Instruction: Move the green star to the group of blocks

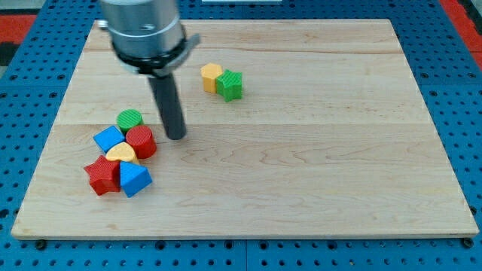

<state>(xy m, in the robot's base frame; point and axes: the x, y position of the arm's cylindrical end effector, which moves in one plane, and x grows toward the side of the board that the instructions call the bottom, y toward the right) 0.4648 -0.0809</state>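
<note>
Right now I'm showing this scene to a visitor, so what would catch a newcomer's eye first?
The big grey arm head at the view's top left, its dark rod ending at my tip just right of a bright cluster: green round block, red round block, blue block, yellow block, red star, blue wedge-like block. Up the wooden board, a green star touches a yellow hexagonal block.

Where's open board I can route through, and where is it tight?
Open: the board's whole right half and the bottom strip. Also the lane between the green star, touching the yellow block, and the cluster. Tight: lower left, where my tip sits beside the red cylinder and green cylinder.
</note>
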